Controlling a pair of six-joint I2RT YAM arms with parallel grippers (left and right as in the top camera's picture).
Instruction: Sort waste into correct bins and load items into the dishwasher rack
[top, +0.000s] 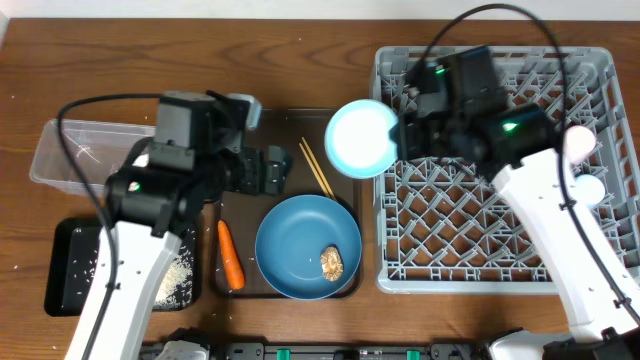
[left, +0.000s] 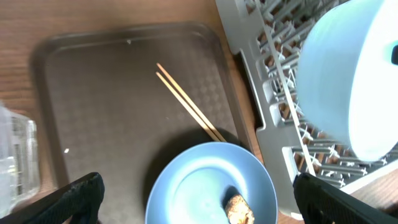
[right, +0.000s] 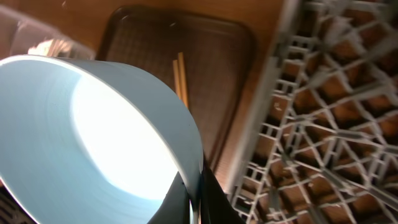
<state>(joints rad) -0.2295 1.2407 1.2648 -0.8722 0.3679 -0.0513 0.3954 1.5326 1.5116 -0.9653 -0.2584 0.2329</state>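
Observation:
My right gripper (top: 398, 135) is shut on the rim of the small pale blue bowl (top: 360, 138) and holds it tilted in the air over the left edge of the grey dishwasher rack (top: 480, 255). In the right wrist view its fingers (right: 196, 193) pinch the bowl's wall (right: 93, 137). My left gripper (top: 275, 170) is open and empty above the brown serving tray. Through it I see the dark blue plate (left: 186, 186) with the brownish food lump (left: 239, 210) on it. The chopsticks (top: 317, 168) lie on the tray. The orange carrot (top: 230, 255) lies left of the plate (top: 300, 240).
The clear tub (top: 70, 150) stands at the far left, with the black tray (top: 65, 270) in front of it and rice grains (top: 175, 278) on the tray. A pale pink cup (top: 580, 140) and a pale cup (top: 590, 188) sit at the rack's right side. The brown serving tray (left: 93, 93) is in the middle.

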